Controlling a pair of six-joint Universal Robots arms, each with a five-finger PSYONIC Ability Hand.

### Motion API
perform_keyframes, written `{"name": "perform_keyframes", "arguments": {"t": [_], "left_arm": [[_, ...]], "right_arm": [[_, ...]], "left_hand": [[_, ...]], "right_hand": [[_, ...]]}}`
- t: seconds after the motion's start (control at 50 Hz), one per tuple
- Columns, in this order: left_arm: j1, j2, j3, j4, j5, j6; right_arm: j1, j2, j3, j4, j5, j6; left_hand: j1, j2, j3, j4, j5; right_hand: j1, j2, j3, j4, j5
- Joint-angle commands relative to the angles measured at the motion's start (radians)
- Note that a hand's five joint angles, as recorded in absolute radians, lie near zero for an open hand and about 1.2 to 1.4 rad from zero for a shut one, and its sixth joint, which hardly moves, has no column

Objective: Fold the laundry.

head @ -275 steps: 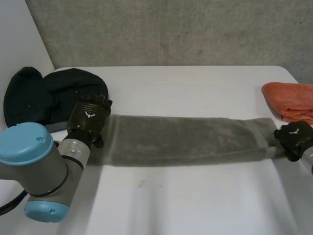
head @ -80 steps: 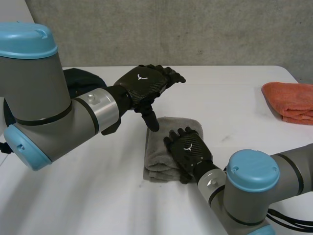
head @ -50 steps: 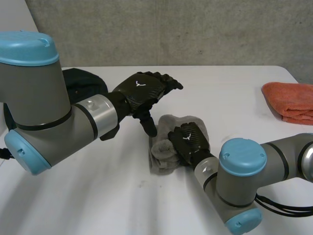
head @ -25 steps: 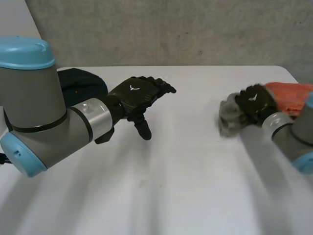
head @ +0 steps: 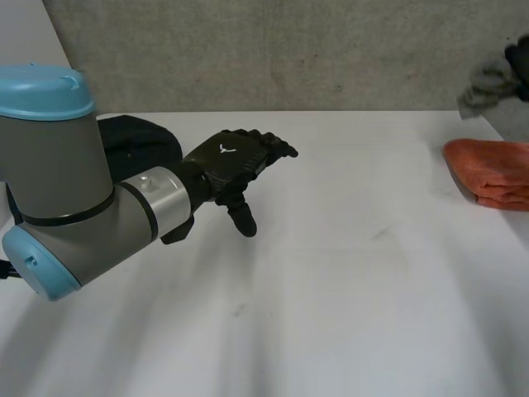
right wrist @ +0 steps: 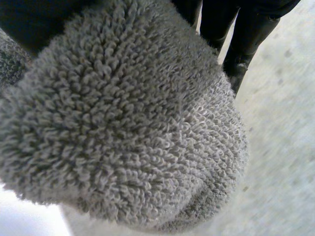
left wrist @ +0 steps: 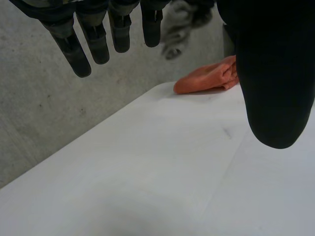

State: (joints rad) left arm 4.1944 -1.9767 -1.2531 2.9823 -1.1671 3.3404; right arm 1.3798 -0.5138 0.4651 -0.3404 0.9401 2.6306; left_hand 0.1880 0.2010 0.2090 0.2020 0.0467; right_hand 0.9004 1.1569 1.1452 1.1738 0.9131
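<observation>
My right hand (head: 521,59) is raised at the table's far right corner, shut on the bunched grey towel (head: 486,87), which hangs in the air above and behind the folded orange towel (head: 492,169). In the right wrist view the grey towel (right wrist: 123,128) bulges under the palm, with the right hand's fingers (right wrist: 243,34) curled beside it. My left hand (head: 235,161) hovers open over the table's left middle, fingers straight, holding nothing. In the left wrist view the left hand's fingers (left wrist: 98,34) point toward the orange towel (left wrist: 206,79) and the lifted grey towel (left wrist: 178,29).
A heap of dark clothes (head: 140,136) lies at the back left behind my left arm. The white table (head: 331,289) ends at a grey wall at the back.
My right hand picked the folded grey towel up from the table's middle and swung it right and upward, above the orange towel. My left hand drew back slightly and now holds still.
</observation>
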Motion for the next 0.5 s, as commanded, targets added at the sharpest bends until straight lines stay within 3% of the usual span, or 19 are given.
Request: {"name": "perform_keyframes", "arguments": {"t": [0.02,0.1,0.22,0.26,0.28,0.32,0.5], "left_arm": [[0.001,-0.004,-0.015,0.009,0.001,-0.027],[0.001,-0.013,-0.025,0.023,0.0,-0.027],[0.003,-0.013,-0.025,0.024,0.0,-0.028],[0.003,-0.013,-0.025,0.024,0.0,-0.029],[0.003,-0.013,-0.023,0.024,0.0,-0.029],[0.003,-0.011,-0.023,0.026,0.0,-0.029],[-0.001,-0.004,-0.023,0.024,0.0,-0.029]], "right_arm": [[-0.088,0.113,0.004,0.014,-0.124,-0.015],[-0.156,0.159,0.017,0.026,-0.158,-0.027],[-0.2,0.156,0.115,0.024,-0.299,-0.07],[-0.205,0.147,0.133,0.027,-0.322,-0.081],[-0.208,0.132,0.151,0.027,-0.328,-0.083],[-0.209,0.103,0.168,0.035,-0.323,-0.081],[-0.202,-0.123,0.256,0.162,-0.238,-0.072]], "left_hand": [[0.017,0.004,-0.004,0.003,-0.016],[0.02,0.007,-0.001,0.006,-0.014],[0.02,0.007,-0.001,0.006,-0.014],[0.02,0.007,-0.001,0.006,-0.014],[0.02,0.007,-0.001,0.006,-0.014],[0.02,0.007,-0.001,0.006,-0.014],[0.02,0.007,-0.001,0.006,-0.014]], "right_hand": [[0.496,0.239,0.251,0.222,0.309],[0.496,0.239,0.251,0.222,0.309],[0.456,0.2,0.211,0.183,0.269],[0.164,-0.093,-0.081,-0.109,-0.023],[-0.239,-0.495,-0.484,-0.512,-0.426],[-0.726,-0.982,-0.971,-0.999,-0.913],[-0.726,-0.982,-0.971,-0.999,-0.913]]}}
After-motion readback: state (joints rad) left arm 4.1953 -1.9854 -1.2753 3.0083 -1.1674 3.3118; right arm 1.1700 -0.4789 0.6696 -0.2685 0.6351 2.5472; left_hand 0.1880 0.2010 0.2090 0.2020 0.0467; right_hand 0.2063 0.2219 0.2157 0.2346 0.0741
